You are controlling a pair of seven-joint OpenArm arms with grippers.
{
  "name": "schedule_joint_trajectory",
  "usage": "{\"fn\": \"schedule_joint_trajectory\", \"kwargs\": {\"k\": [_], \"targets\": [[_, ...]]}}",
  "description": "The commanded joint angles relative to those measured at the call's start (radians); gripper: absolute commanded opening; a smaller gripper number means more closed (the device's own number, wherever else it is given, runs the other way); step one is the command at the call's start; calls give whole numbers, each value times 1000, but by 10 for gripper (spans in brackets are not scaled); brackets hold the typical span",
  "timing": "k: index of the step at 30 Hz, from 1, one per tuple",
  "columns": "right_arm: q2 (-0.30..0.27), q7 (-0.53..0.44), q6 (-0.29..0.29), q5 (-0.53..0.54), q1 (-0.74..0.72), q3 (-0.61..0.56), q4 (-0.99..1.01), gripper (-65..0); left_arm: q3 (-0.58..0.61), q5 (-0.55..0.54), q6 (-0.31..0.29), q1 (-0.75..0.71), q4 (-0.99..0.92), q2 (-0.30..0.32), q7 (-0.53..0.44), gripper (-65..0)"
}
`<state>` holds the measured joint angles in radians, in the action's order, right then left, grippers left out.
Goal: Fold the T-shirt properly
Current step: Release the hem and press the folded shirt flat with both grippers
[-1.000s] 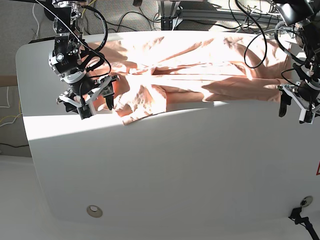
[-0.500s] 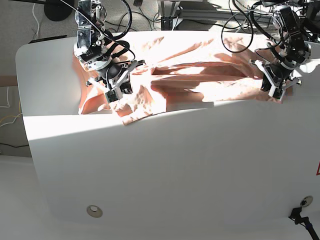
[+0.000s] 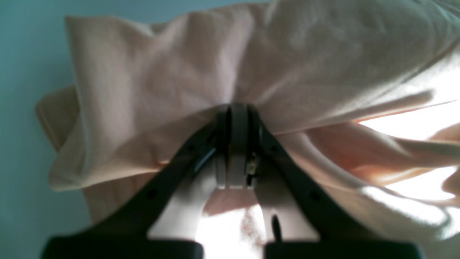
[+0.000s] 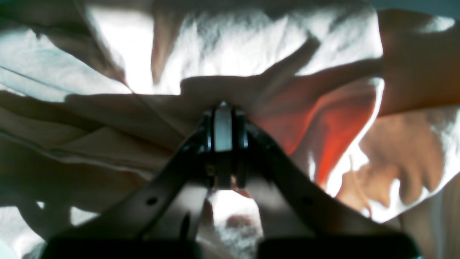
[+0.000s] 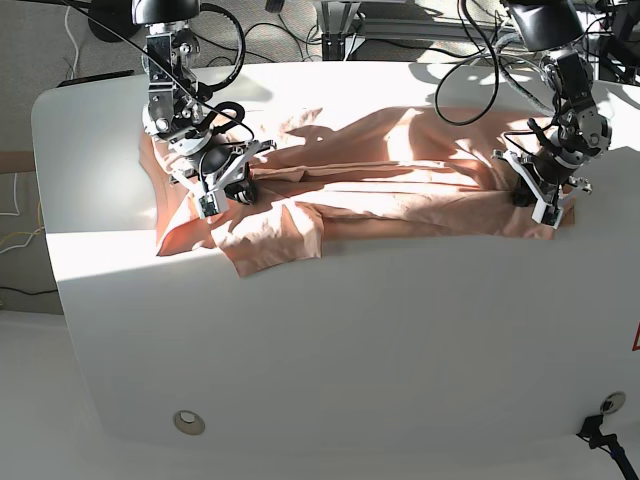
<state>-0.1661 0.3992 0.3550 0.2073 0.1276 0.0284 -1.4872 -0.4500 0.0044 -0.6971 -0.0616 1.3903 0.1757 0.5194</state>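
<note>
While lying crumpled across the far half of the white table (image 5: 330, 330), the salmon-pink T-shirt (image 5: 380, 165) is stretching lengthwise between the two arms. The right gripper (image 5: 222, 188), on the base view's left, is pinching a fold of the cloth, its fingers (image 4: 222, 129) clenched together on it. The left gripper (image 5: 535, 197), at the shirt's opposite end, is likewise gripping a gathered fold, its fingers (image 3: 237, 122) pressed tight. A wrinkled flap of the shirt is resting nearer the table's middle.
</note>
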Motion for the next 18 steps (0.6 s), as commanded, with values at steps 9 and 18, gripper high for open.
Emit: {"fn": "schedule_joint_trajectory", "kwargs": {"k": [9, 18], "targets": [[-40, 57, -32, -50, -92, 5, 109, -650, -3, 36, -1, 85, 67, 5, 86, -650], [-34, 57, -32, -50, -92, 3, 109, -650, -257, -152, -1, 78, 174, 38, 310, -208]]}}
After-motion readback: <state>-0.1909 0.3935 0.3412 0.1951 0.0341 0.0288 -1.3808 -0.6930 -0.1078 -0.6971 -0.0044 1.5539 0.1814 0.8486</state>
